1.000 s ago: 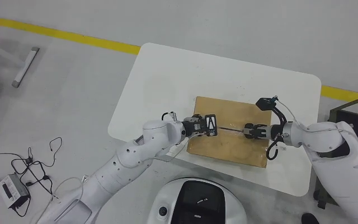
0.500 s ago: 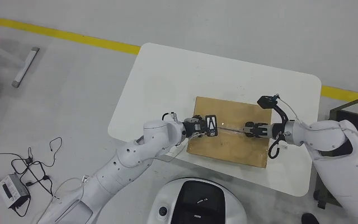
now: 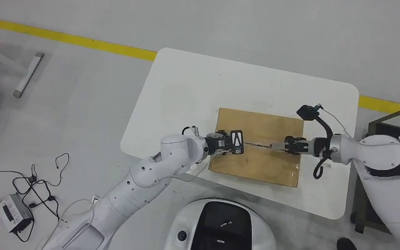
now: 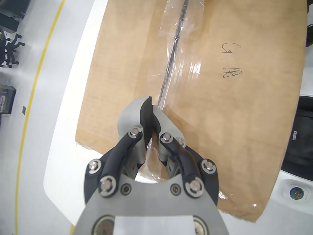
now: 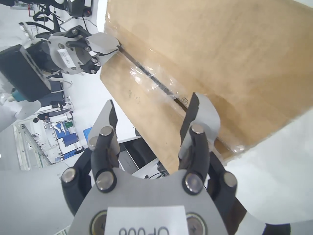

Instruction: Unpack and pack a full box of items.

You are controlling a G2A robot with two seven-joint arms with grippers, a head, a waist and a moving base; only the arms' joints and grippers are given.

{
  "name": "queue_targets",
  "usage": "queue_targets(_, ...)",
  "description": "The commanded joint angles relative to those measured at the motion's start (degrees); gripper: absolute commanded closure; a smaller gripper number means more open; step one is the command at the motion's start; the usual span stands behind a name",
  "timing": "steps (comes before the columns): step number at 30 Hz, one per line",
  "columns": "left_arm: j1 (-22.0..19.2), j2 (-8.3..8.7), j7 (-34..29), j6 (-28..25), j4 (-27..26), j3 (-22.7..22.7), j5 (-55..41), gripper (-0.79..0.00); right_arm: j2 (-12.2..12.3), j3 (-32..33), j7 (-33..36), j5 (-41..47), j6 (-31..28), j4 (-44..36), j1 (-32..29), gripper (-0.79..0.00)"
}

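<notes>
Cardboard box (image 3: 262, 165) is set with its taped seam (image 4: 171, 57) running arm to arm: left jaws are closed at one end, right jaws held open at the other.

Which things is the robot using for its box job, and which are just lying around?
For the job: cardboard box, clear tape along its seam, left gripper, right gripper.
Lying about: floor cables, small grey device, grey bar.

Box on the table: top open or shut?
Shut. The box top lies flat, its two halves meeting along the middle seam, with crinkled clear tape over that seam.
</notes>
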Motion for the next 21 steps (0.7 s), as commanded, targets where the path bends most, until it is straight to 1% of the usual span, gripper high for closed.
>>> queue_targets(1, 0.1, -0.03, 0.1, -0.1, 0.0, -0.1, -0.1, 0.0, 0.1, 2.7, -1.2, 4.5, -0.8, -0.3, -0.8, -0.665)
queue_targets(2, 0.1, -0.05, 0.2, -0.1, 0.0, -0.1, -0.2, 0.0, 0.1, 3.7, -2.5, 7.5, -1.4, -0.2, -1.2, -0.345)
queue_targets(3, 0.2, -0.08, 0.3, -0.2, 0.0, -0.1, -0.2, 0.0, 0.0, 4.4, -3.6, 10.0, -2.2, -0.1, -1.7, -0.151)
queue_targets(4, 0.2, -0.11, 0.3, -0.2, -0.1, -0.1, -0.2, 0.0, -0.1, 4.7, -4.6, 12.2, -3.1, 0.1, -2.1, 0.0)
queue_targets(8, 0.2, -0.22, 0.5, -0.4, -0.1, -0.1, -0.3, 0.0, -0.7, 2.4, -7.3, 16.8, -5.4, 0.1, -2.8, 0.0)
queue_targets(15, 0.4, -0.37, 0.7, -0.3, 0.1, -0.6, -0.8, 0.0, -2.2, -4.2, -9.7, 20.6, -7.9, 6.1, -0.7, 0.0)
queue_targets(18, 0.5, -0.4, 0.9, -0.4, 0.2, -0.8, -0.9, 0.0, -2.6, -6.1, -9.1, 20.5, -7.8, 8.7, 0.0, 0.0)
queue_targets(21, 0.5, -0.45, 1.0, -0.5, 0.3, -0.9, -1.0, 0.0, -2.7, -7.7, -8.3, 17.3, -7.0, 10.6, 0.8, 0.0)
